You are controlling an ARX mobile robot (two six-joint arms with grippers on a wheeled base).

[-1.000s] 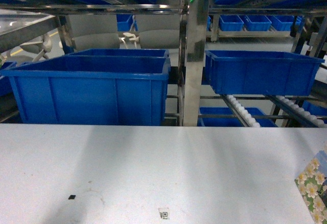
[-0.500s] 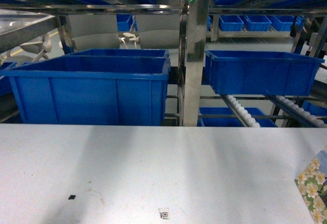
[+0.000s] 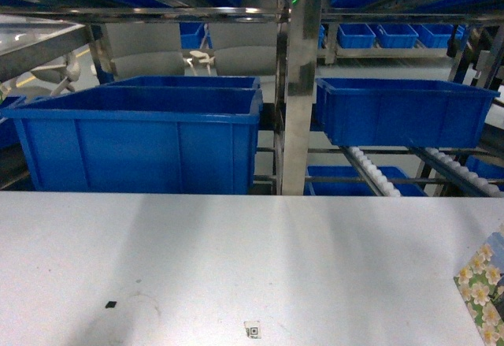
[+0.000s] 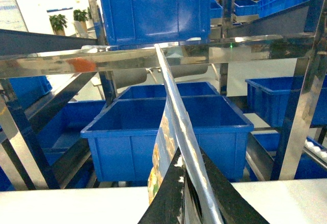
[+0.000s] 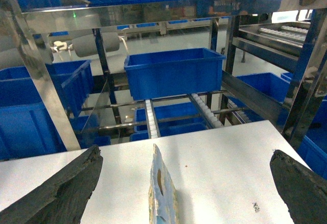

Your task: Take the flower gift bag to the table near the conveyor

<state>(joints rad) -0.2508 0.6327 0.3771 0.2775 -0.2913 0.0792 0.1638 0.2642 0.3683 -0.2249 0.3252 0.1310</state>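
At the right edge of the head view, a flower gift bag (image 3: 482,291) with white blossoms on green stands on the white table (image 3: 236,259). The right wrist view shows this kind of bag (image 5: 162,193) edge-on on the table (image 5: 225,157), upright between the wide-apart fingers of my open right gripper (image 5: 184,193), touching neither. My left gripper (image 4: 189,155) is shut on the thin edge of a flowered bag (image 4: 161,137) that rises above the table (image 4: 61,203). Behind the table runs the conveyor (image 3: 374,173) of white rollers. Neither gripper shows in the head view.
Large blue bins (image 3: 142,137) (image 3: 402,113) sit on the steel rack just beyond the table's far edge. A shiny upright post (image 3: 298,86) stands between them. Roller lanes (image 5: 149,117) slope under a blue bin (image 5: 173,73). A small QR sticker (image 3: 253,330) lies near the front edge.
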